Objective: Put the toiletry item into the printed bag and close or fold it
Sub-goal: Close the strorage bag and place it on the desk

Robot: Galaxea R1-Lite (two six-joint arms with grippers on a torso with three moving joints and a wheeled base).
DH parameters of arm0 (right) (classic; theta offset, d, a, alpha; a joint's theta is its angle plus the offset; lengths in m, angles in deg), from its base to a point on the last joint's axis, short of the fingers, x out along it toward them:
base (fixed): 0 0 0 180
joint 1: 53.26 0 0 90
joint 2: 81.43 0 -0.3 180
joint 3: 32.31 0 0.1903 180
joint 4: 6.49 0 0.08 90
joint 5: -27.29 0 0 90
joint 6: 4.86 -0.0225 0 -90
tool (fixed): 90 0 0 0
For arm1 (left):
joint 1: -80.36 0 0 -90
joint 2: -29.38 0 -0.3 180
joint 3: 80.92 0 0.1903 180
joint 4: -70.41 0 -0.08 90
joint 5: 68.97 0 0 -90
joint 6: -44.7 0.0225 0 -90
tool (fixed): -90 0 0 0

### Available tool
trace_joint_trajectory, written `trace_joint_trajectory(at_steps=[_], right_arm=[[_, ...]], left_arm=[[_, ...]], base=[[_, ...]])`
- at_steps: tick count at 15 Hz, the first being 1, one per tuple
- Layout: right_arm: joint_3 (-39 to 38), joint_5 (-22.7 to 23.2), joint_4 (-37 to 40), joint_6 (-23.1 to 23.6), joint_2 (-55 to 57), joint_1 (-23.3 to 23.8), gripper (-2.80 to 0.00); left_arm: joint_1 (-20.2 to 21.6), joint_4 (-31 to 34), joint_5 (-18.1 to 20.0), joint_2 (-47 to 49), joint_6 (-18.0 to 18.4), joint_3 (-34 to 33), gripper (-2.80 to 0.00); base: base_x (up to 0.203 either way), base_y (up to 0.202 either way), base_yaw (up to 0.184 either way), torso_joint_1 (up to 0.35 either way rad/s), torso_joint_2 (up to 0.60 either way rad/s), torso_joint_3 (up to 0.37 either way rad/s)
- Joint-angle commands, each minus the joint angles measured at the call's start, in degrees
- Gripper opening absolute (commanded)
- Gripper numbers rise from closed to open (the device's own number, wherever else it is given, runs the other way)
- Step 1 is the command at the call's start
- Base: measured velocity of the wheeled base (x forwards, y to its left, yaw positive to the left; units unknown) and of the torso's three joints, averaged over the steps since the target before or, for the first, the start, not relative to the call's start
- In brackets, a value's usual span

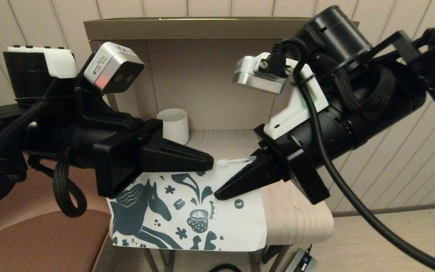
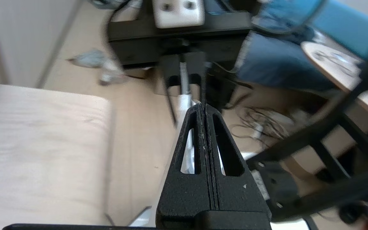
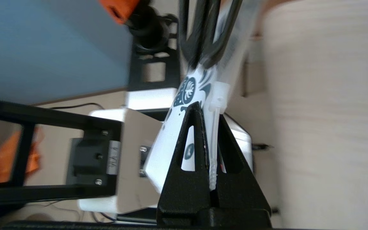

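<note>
The printed bag (image 1: pixel 187 211), white with a dark teal horse and flowers, hangs in front of the small table (image 1: pixel 296 215), its lower edge past the table's front. My left gripper (image 1: pixel 210 163) (image 2: pixel 203 107) is shut beside the bag's top edge. My right gripper (image 1: pixel 219 194) (image 3: pixel 209 111) is shut on the bag's top edge, a white translucent zip track. The zip's slider sticks out past the fingertips, right beside the left fingertips. I cannot see whether the bag's mouth is open.
A white ribbed mug (image 1: pixel 173 124) stands at the back of the table against the alcove wall. A brown chair seat (image 1: pixel 40 241) is at the lower left. A power adapter (image 1: pixel 300 260) lies on the floor under the table.
</note>
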Motion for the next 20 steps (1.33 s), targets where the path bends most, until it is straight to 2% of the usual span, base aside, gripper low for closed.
trace_joint_trajectory(at_steps=[1,5,7,10,12,17,20], right_arm=[[0.25,-4.46,0.23,0.26,-1.83,0.03,-2.80],[0.97,-15.68,4.08,0.34,-2.76,-0.59,-2.80],[1.06,-19.84,4.37,0.58,-3.04,-0.16,-2.80],[1.06,-22.34,3.79,1.75,-4.36,-0.76,-2.80],[1.06,-24.01,2.63,5.35,-4.70,-2.43,-2.80],[0.97,-24.47,3.25,15.44,-4.75,-2.17,-2.80],[1.02,-24.38,3.24,16.83,-4.58,-2.39,-2.80]], left_arm=[[0.36,0.66,-1.11,-0.25,-0.04,0.62,-2.80],[2.88,0.48,-1.11,-0.59,0.02,2.11,-2.80],[2.97,0.30,-1.11,-0.50,0.11,2.55,-2.80],[2.89,0.30,-1.11,-0.06,0.27,2.55,-2.80],[2.89,0.21,-1.10,0.29,0.38,2.73,-2.80],[2.89,0.04,-0.84,0.12,1.80,2.47,-2.80],[2.80,0.04,-0.84,0.42,1.96,2.29,-2.80]], base=[[0.000,0.000,0.000,0.000,0.00,0.000],[0.000,0.000,0.000,0.000,0.00,0.000],[0.000,0.000,0.000,0.000,0.00,0.000],[0.000,0.000,0.000,0.000,0.00,0.000],[0.000,0.000,0.000,0.000,0.00,0.000],[0.000,0.000,0.000,0.000,0.00,0.000],[0.000,0.000,0.000,0.000,0.00,0.000]])
